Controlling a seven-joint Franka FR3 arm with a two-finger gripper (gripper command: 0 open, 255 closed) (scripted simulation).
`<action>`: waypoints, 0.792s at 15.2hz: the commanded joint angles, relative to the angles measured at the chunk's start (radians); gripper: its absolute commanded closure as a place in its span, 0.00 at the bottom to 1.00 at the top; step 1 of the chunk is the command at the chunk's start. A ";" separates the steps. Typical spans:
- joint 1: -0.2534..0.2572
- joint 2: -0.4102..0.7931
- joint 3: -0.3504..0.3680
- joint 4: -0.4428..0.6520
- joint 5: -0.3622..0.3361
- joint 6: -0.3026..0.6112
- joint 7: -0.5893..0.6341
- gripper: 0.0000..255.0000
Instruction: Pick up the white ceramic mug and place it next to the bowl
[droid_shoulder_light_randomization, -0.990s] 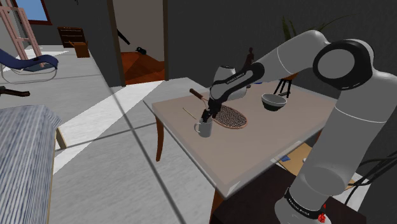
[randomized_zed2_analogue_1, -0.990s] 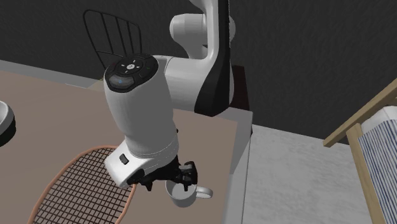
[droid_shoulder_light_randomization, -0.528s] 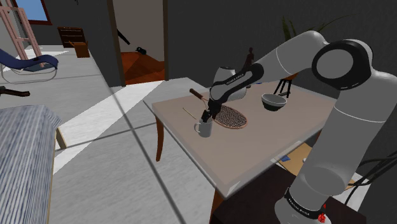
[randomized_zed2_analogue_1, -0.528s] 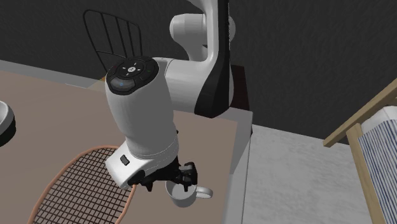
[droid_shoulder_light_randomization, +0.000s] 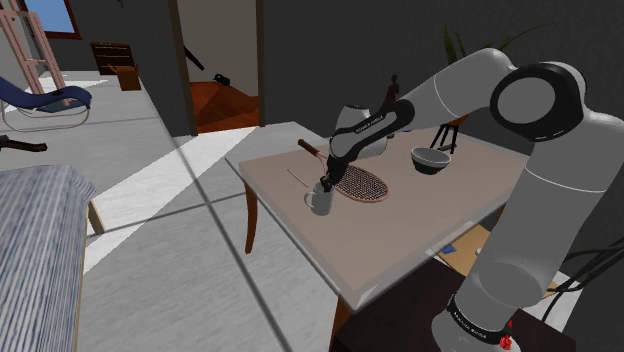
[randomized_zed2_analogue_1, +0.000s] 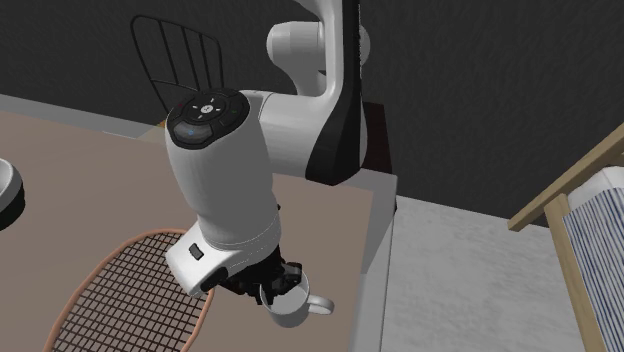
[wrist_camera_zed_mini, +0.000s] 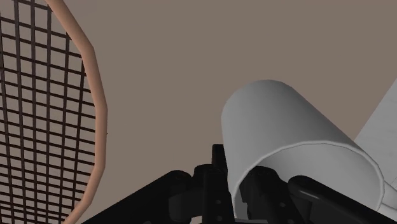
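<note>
White cylindrical mug (droid_shoulder_light_randomization: 320, 201) stands upright on your plain taupe tabletop (droid_shoulder_light_randomization: 410, 225), just left of centre in the shoulder view, beside the oval racket (droid_shoulder_light_randomization: 360, 183). In the second exterior view the mug (randomized_zed2_analogue_1: 292, 312) sits at the bottom centre of the frame, near the tabletop's (randomized_zed2_analogue_1: 80, 170) right edge, its loop handle pointing to the frame's right.

Your white arm (droid_shoulder_light_randomization: 540, 180) rises from the lower right of the shoulder view, bends at the upper right and stretches left across the tabletop, with the black gripper (droid_shoulder_light_randomization: 325, 186) pointing down onto the mug. The fingers (wrist_camera_zed_mini: 216, 181) are clamped on the mug's (wrist_camera_zed_mini: 280, 121) wall at the rim, one outside and one inside.

The mug is smooth, matte and thin-walled, with no pattern. The racket (wrist_camera_zed_mini: 44, 108) has a tan rounded frame and a dark square grid of strings. The dark round bowl with a pale inside (droid_shoulder_light_randomization: 431, 159) rests right of centre, well apart from the mug.
</note>
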 joint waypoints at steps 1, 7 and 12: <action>0.000 0.000 0.000 0.000 0.000 0.000 0.000 1.00; 0.000 -0.041 -0.001 0.025 -0.014 -0.065 0.013 1.00; -0.001 -0.078 -0.001 0.055 -0.026 -0.132 0.023 1.00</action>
